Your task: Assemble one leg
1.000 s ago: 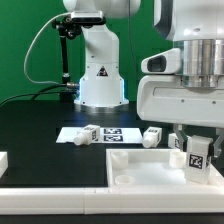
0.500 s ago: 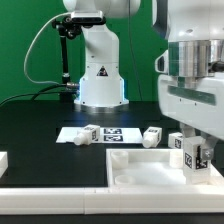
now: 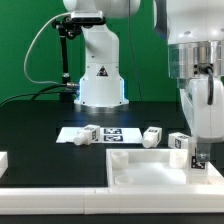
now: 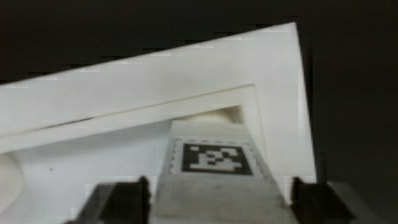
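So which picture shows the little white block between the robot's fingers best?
The wrist view. There the leg sits big and close between the fingers of the hand, its checkered tag plain, in the white tray. In the exterior view the leg is small, partly hidden behind the hand.

Released leg (image 4: 214, 168): you see a small white oblong block with a black-and-white square tag facing the wrist camera; it sits between the two fingers of the gripper (image 3: 203, 160), in a corner of the white tray (image 4: 160, 90), near the desk's front edge at the exterior view's right.

Loose legs: you see similar tagged white blocks lying on the black desk at (image 3: 88, 134), (image 3: 152, 136) and (image 3: 179, 142), behind the tray.
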`<state>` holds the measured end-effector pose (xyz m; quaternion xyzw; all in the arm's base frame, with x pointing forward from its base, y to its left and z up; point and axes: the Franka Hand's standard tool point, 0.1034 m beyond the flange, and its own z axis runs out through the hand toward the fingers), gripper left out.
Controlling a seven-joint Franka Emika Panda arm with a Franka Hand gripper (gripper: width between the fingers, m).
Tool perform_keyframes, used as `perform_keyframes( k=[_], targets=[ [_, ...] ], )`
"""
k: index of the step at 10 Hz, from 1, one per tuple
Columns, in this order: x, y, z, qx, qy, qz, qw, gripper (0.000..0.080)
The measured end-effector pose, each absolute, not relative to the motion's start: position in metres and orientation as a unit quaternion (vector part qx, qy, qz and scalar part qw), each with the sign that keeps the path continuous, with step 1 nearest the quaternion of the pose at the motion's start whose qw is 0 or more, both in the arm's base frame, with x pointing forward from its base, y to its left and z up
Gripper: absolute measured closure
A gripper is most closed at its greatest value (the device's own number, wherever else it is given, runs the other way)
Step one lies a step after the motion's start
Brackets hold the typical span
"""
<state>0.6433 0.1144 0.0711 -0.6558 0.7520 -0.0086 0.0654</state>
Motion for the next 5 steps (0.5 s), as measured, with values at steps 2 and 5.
perform_keyframes(
  k=[2, 5],
  targets=[
    [0.6449, 0.1235, 0.0729, -0.786, 0.613, -0.033, 0.075, 0.0177],
    [0.6458, 0.1246, 0.0725, -0.862, 0.499, -0.047, 0.072, 0.0151]
  ],
)
